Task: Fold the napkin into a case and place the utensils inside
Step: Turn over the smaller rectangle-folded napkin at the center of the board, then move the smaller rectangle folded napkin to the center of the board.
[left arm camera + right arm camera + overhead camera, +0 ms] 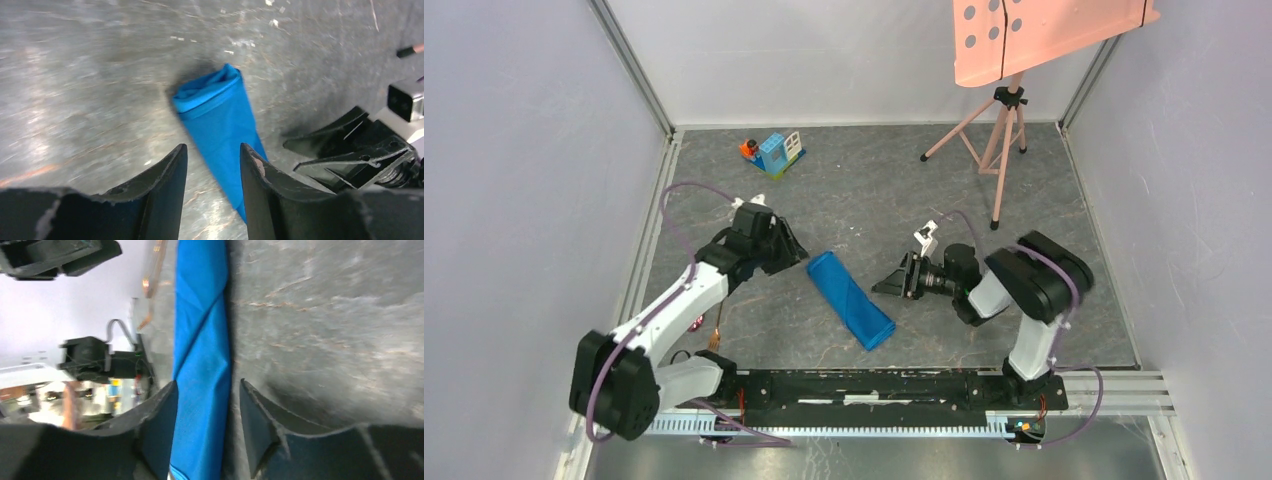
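Note:
The napkin lies on the grey table as a narrow blue case, running diagonally from upper left to lower right; the utensils are not inside it as far as I can see. My left gripper hovers just off its upper left end, open, the cloth showing beyond its empty jaws. My right gripper sits low beside the case's right side, open, with the cloth lying on the table beyond the empty jaws. The copper utensils rest by the left arm, seen also as thin handles.
A small blue-and-white toy house stands at the back left. A pink tripod carrying a pink board stands at the back right. White walls enclose the table; the arms' base rail runs along the near edge.

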